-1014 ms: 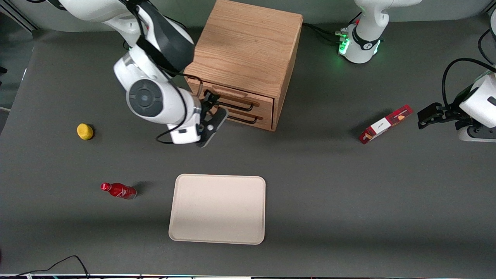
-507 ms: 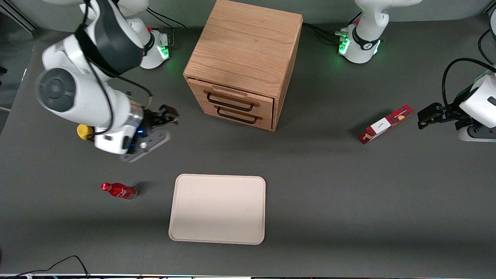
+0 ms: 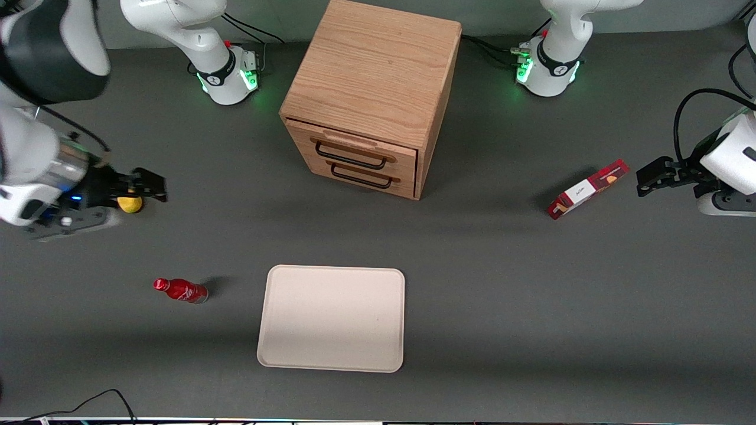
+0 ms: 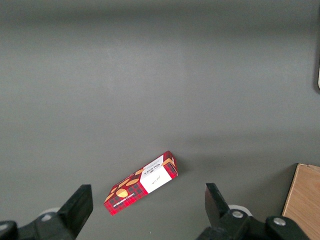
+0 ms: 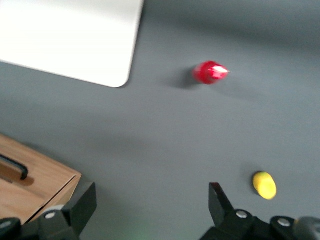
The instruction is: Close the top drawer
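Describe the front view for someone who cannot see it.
A light oak cabinet stands on a grey table, its top drawer pushed in. The open black gripper hangs far off toward the working arm's end, above a small yellow ball.

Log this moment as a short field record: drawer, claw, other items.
top drawer: pushed in, front level with the lower drawer
claw: open, holding nothing, far from the cabinet, above the yellow ball
bottle: standing on the table, nearer the camera than the ball
tray: nothing on it
box: toward the parked arm's end
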Controlling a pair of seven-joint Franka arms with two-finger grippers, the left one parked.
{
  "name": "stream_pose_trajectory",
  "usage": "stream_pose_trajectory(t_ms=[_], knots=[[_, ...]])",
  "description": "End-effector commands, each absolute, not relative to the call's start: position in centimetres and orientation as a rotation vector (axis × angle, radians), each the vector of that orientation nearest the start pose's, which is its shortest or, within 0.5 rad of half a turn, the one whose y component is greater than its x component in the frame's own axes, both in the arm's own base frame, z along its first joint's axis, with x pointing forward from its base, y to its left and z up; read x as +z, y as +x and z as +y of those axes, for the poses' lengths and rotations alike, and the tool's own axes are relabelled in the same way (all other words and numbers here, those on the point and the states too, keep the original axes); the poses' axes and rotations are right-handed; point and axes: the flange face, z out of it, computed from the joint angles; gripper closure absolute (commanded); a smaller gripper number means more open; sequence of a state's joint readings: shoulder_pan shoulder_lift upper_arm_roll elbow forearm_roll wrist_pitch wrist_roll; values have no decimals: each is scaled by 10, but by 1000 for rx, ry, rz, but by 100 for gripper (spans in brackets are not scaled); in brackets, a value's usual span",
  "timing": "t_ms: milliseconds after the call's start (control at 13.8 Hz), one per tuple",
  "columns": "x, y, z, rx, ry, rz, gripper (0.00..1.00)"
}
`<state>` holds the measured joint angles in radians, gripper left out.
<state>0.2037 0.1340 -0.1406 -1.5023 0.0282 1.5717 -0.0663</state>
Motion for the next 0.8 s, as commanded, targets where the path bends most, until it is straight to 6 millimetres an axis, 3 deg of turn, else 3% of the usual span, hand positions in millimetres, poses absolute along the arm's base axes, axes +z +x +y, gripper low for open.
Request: stream_pose_trajectory(t_ms=[0,145,362,725], knots=[[587,559,-3,35,-3121,-19,0],[589,543,-24,-37,-3109,36,0],[604,533,-26,-105,-3095,176,0],[612,530,-27,-119,-3107,178,0]])
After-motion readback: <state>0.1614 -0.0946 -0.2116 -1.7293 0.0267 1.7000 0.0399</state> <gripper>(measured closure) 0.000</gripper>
